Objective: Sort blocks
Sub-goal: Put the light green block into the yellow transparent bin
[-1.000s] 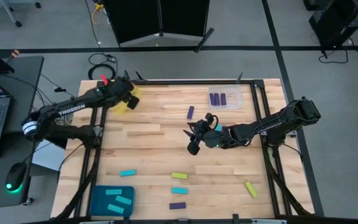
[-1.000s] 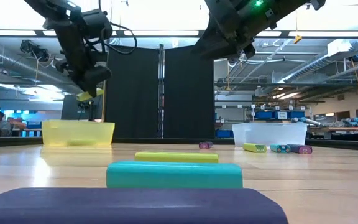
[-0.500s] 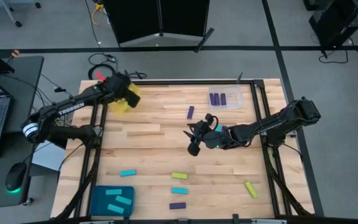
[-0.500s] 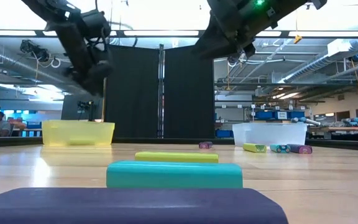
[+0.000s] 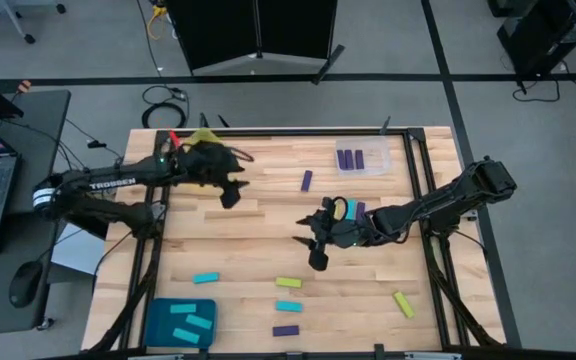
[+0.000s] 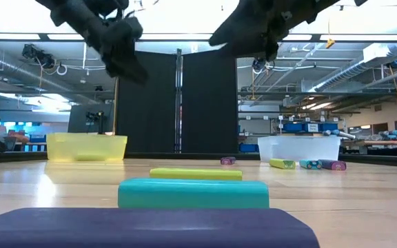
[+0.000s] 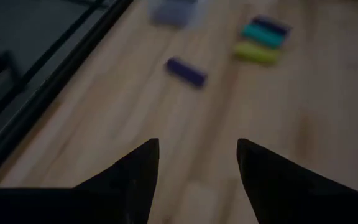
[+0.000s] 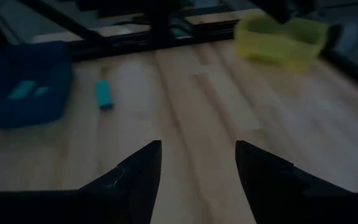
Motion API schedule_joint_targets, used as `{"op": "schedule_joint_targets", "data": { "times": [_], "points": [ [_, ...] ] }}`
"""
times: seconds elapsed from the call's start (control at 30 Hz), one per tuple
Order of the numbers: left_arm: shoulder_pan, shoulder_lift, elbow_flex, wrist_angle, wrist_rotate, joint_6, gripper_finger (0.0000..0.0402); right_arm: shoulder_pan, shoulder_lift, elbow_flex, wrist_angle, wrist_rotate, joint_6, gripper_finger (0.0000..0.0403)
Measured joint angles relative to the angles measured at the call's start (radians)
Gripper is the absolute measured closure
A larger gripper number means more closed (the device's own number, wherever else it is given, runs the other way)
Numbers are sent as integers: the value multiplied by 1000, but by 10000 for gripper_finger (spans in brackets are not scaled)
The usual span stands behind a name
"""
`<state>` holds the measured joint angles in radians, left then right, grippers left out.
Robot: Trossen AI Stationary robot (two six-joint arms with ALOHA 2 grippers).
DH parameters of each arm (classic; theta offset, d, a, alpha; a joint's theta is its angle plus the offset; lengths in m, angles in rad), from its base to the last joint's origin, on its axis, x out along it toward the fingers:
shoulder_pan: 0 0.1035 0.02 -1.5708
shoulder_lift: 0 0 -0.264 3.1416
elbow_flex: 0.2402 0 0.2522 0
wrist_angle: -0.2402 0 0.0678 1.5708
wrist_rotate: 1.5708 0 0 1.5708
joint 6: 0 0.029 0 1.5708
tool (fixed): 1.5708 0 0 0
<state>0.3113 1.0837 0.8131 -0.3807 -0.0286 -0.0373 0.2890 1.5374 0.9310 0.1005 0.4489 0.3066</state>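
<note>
Near the bench's (image 5: 228,240) front edge lie purple (image 5: 286,330), cyan (image 5: 288,307) and yellow-green (image 5: 288,283) blocks. Mid-bench, the right gripper (image 5: 315,247) hovers, jaws apart, empty. Toward the far-left corner, the left gripper (image 5: 231,189) hovers likewise open, empty.

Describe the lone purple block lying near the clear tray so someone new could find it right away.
Start in the high view at the clear tray at the table's far right corner, which holds purple blocks. Just outside its left edge, on bare wood, lies one small purple block. It is the only loose block on its own in the table's far half; the others there lie side by side.
</note>
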Motion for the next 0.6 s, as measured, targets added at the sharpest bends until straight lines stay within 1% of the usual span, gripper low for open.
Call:
{"op": "schedule_joint_targets", "data": {
  "times": [0.1, 0.2, 0.37, 0.47, 0.53, 0.6],
  "points": [
    [-74, -9, 0, 72, 1, -19, 179, 5, 34, 2, 43, -40, 4, 177],
    [-137, -24, 0, 103, -9, -23, 179, 20, 105, 2, 113, -67, 5, 174],
    [-216, -47, 0, 74, -114, -47, 179, 69, 235, 2, 214, -113, 7, 174],
    [-240, -54, 0, 47, -167, -57, 179, 100, 304, 32, 188, -159, 26, 174],
    [-253, -54, 0, 53, -181, -74, 179, 119, 344, 67, 134, -192, 44, 174],
    [-266, -54, 0, 54, -187, -80, 179, 136, 382, 113, 68, -203, 65, 172]
  ]
}}
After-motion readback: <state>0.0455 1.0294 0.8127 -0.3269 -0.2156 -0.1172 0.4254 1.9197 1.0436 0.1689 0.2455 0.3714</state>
